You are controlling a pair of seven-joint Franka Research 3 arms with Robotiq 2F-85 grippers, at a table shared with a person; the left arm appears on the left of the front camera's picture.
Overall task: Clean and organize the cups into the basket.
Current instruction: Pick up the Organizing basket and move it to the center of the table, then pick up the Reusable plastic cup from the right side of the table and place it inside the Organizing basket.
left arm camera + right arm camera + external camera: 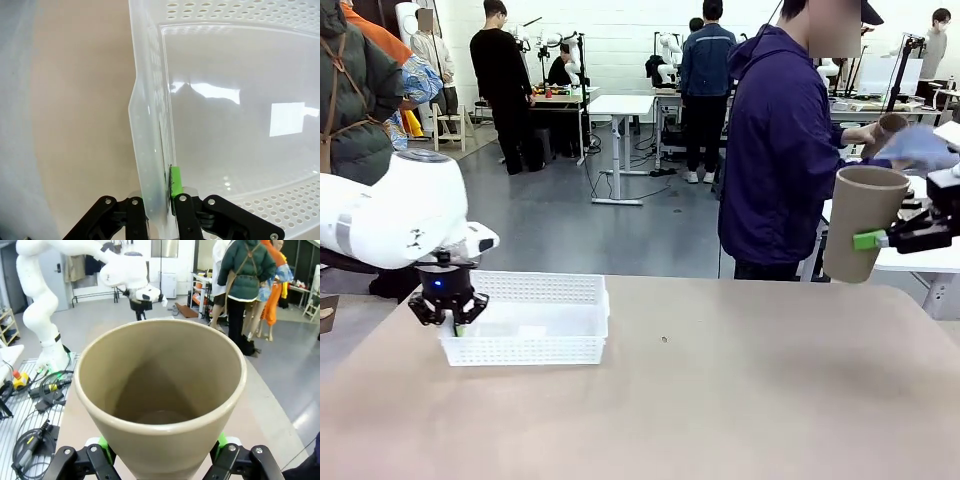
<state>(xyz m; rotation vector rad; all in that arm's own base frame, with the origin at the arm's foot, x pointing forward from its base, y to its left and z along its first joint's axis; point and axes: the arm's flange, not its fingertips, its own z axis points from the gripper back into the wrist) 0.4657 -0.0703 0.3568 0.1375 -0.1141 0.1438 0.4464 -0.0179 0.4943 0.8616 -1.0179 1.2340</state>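
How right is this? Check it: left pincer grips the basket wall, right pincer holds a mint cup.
One slip: the cup in the right pincer is tan, not mint; the right wrist view shows it. The left pincer does grip the basket wall.

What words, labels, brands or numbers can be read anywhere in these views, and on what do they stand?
None can be read.
The tan cup in the right gripper is plain.
The white basket, its wall clamped by the left gripper, bears no print; the pale rectangle on its floor shows no lettering.
Anything on the background desks is too small to read.
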